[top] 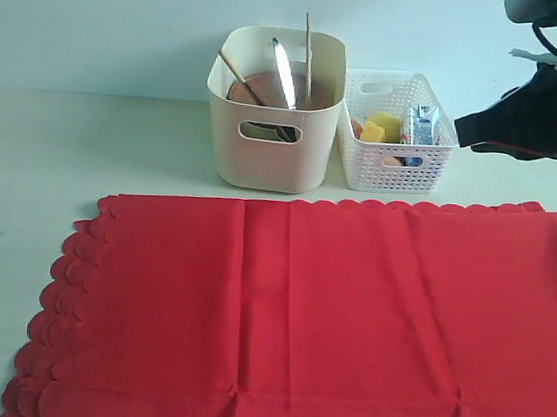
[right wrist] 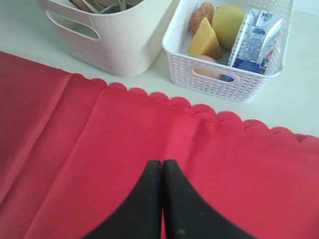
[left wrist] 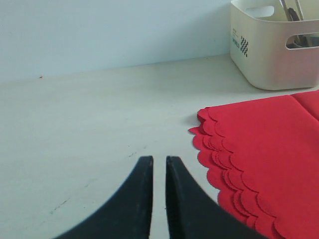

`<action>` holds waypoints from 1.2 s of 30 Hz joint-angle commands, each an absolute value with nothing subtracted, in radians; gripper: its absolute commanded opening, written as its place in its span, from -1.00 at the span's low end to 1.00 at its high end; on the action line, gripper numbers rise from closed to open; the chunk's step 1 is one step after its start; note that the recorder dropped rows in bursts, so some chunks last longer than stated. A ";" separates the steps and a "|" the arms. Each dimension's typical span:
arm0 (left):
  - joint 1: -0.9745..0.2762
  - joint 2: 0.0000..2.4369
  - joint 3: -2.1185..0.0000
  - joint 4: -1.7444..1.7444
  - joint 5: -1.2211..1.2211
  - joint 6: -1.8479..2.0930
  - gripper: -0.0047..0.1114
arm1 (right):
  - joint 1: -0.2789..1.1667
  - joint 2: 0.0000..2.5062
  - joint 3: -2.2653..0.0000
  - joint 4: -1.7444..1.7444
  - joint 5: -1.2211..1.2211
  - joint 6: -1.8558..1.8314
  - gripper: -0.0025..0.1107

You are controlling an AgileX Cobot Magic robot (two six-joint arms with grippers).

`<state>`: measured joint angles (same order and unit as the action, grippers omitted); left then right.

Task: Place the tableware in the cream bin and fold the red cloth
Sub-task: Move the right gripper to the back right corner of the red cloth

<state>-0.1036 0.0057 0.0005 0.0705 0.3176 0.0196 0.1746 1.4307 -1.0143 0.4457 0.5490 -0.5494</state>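
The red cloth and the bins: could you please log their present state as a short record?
red cloth: flat on the table, folded over
cream bin: holds plate, knife, chopsticks
white lattice basket: holds food and a milk carton
left gripper: over bare table, empty
right gripper: shut, empty, above the cloth

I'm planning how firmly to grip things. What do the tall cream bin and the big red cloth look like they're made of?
Tall cream bin: probably plastic, with smooth, slightly glossy walls and moulded handle cut-outs. Big red scalloped cloth: matte woven fabric, with soft fold creases.
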 commanded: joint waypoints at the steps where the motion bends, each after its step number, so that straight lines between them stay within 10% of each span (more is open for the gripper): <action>1: -0.109 0.000 0.000 0.076 0.312 0.023 -0.71 | 0.175 1.436 -1.012 0.436 0.551 -0.551 -0.96; 36: -0.109 0.659 -0.602 0.170 0.317 0.022 -0.71 | 0.175 1.490 -1.012 0.436 0.562 -0.548 -0.96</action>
